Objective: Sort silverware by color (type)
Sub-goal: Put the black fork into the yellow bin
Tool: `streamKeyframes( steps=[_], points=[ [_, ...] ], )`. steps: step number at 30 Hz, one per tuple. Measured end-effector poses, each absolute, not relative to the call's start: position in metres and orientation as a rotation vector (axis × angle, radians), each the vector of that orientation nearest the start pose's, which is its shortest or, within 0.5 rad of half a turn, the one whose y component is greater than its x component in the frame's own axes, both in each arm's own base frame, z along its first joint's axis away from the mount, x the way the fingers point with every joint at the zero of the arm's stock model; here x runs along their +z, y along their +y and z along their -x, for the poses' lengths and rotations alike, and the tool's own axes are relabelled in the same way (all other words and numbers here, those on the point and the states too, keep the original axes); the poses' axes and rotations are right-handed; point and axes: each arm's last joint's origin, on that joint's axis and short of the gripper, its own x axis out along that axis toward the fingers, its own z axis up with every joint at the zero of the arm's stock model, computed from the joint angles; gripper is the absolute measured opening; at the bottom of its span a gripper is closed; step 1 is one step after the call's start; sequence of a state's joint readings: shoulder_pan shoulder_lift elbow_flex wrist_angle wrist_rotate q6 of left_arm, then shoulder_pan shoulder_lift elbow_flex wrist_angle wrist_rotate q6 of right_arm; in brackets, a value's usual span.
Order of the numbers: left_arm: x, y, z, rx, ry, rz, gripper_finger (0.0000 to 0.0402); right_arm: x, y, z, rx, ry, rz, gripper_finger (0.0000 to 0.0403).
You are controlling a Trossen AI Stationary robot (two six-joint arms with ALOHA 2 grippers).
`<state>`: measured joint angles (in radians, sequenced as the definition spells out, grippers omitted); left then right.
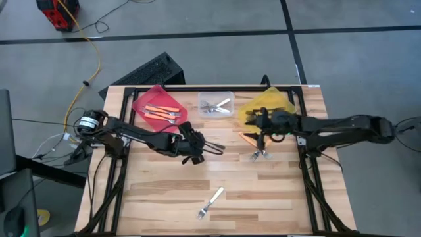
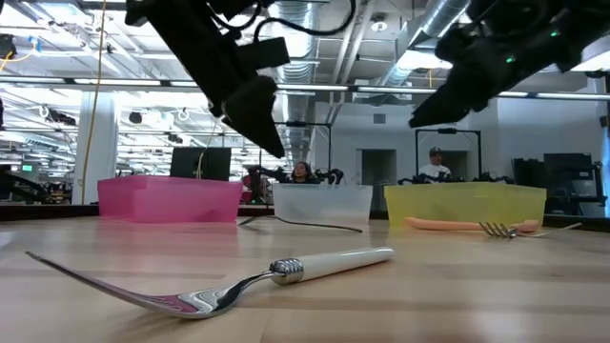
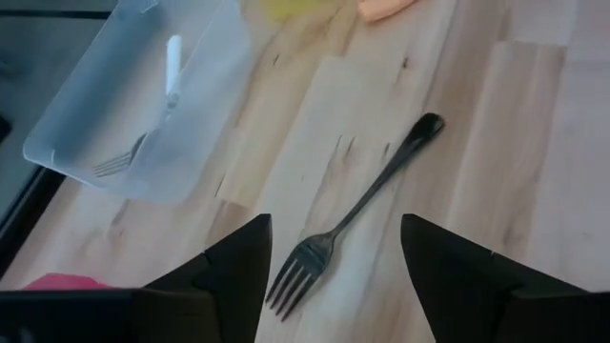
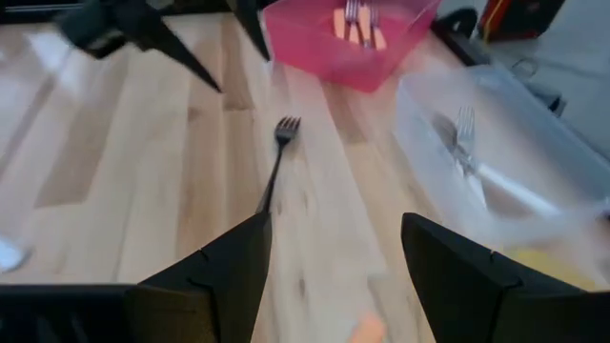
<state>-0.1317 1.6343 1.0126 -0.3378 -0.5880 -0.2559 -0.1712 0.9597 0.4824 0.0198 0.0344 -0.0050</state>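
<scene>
A black fork (image 3: 362, 205) lies flat on the table, its tines toward my left gripper (image 3: 334, 276). That gripper is open and hovers just short of the tines, above the table's middle (image 1: 195, 149). My right gripper (image 4: 334, 286) is open too. It hangs over the table in front of the yellow bin (image 1: 263, 126) and touches nothing. Two orange-handled forks lie below it. A white-handled fork (image 2: 238, 281) lies near the table's near edge (image 1: 210, 203). The black fork (image 4: 274, 162) also shows in the right wrist view.
Along the far edge stand a red bin (image 1: 158, 105) with orange-handled forks, a clear bin (image 1: 216, 105) with silver forks, and a yellow bin (image 1: 268, 102). Bare wood lies between the bins and the white-handled fork. People show in the room beyond the table.
</scene>
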Motion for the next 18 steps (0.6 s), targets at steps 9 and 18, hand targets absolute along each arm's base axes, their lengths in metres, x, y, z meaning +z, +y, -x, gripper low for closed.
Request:
streamKeyframes(
  steps=[9,18],
  points=[
    [0.226,-0.038,-0.308,0.505,0.766,-0.086,0.0213,0.191,-0.025,-0.242,-0.259,0.396,0.049,0.0261],
    [0.218,-0.036,-0.302,0.535,0.856,-0.129,0.0212,0.173,-0.017,-0.275,-0.227,0.398,0.02,0.0261]
  ],
)
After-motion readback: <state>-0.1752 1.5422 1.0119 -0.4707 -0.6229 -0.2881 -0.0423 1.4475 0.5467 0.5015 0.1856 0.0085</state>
